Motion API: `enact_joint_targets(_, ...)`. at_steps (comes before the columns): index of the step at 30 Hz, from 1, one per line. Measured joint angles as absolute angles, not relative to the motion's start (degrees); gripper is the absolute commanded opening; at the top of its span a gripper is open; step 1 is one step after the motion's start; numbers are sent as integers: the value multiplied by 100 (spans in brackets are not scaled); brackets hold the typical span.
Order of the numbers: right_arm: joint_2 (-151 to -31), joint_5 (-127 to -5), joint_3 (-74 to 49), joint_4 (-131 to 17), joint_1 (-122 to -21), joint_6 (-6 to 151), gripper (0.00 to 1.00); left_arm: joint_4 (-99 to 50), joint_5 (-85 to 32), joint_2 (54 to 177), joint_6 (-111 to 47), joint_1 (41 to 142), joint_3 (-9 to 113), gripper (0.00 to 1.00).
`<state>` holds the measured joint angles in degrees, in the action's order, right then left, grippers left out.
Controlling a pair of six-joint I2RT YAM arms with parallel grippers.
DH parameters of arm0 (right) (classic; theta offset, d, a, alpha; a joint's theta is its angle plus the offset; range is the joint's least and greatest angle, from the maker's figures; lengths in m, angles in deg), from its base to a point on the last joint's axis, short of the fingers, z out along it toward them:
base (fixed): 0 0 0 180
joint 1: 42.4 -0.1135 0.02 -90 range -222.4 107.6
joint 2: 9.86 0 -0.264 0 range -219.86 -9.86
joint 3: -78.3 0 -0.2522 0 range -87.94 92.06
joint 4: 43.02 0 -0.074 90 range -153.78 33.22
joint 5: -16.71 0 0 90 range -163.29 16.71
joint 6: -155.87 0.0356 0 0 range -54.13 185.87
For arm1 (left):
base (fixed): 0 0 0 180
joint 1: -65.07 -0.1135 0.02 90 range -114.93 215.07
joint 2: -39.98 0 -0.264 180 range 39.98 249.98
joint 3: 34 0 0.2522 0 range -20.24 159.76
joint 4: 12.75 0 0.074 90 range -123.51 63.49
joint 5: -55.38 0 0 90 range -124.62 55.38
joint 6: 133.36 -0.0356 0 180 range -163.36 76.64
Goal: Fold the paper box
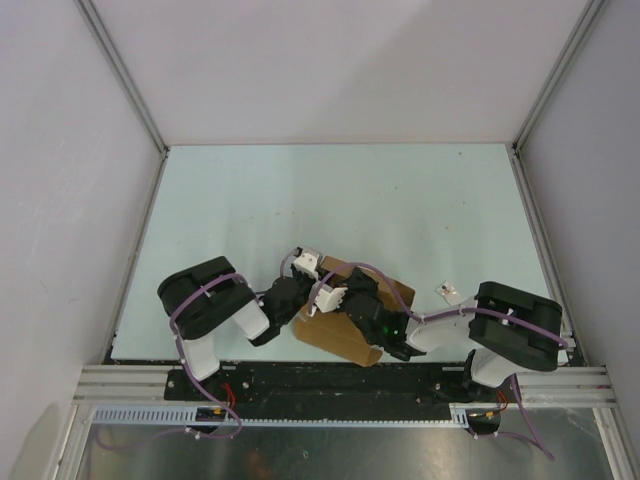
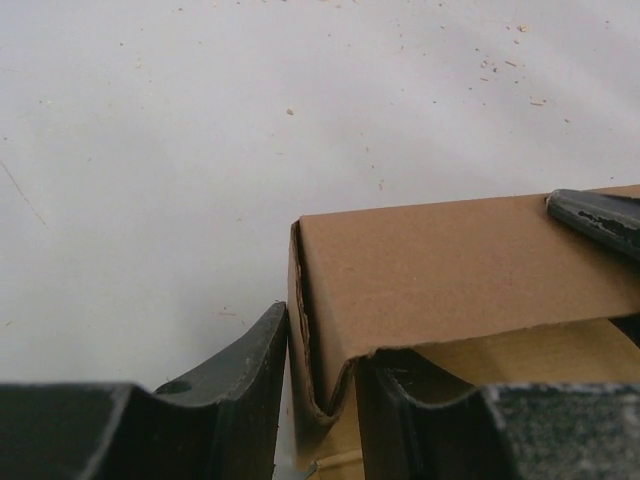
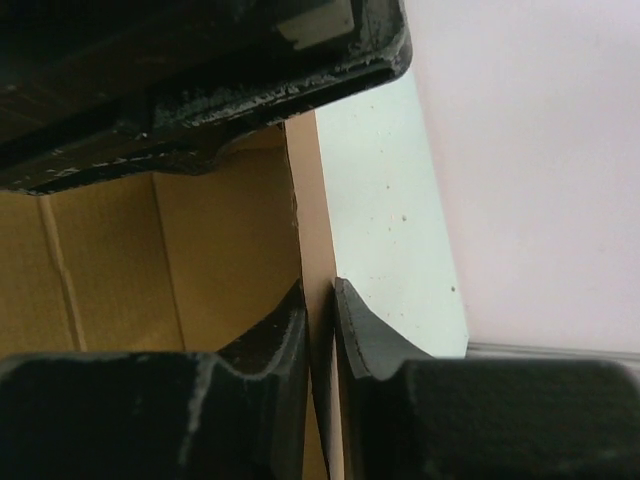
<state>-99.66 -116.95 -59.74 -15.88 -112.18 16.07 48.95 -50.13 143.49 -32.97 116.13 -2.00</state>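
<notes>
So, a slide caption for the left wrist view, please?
Left gripper pinching a corner fold of the cardboard box, with the white table behind.

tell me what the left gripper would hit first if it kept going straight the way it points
The cardboard box: its wall already stands inside the left gripper, and the folded panel lies right ahead. Past that, only bare table shows, though depth is hard to judge.

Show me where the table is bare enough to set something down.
Free: the table from back wall down to the paper box. Crowded: near centre, where left end effector and right end effector meet on it, small packet to its right.
</notes>
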Motion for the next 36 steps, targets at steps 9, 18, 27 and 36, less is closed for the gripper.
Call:
enact_joint_targets(9,-9754,-11227,-5976,-1994,-11293,2020,50,4895,-5181,14349,-3351,11646,-200,33)
enact_joint_targets(18,-9542,-10960,-5976,-2208,-11295,2280,52,4895,-5255,14366,-3448,11675,-198,14)
enact_joint_targets(27,-9491,-10829,-5976,-2221,-11266,2409,52,4893,-5354,14386,-3548,11696,-180,0)
enact_joint_targets(36,-9445,-10704,-5976,-2250,-11203,2549,52,4893,-5424,14395,-3590,11736,-169,18)
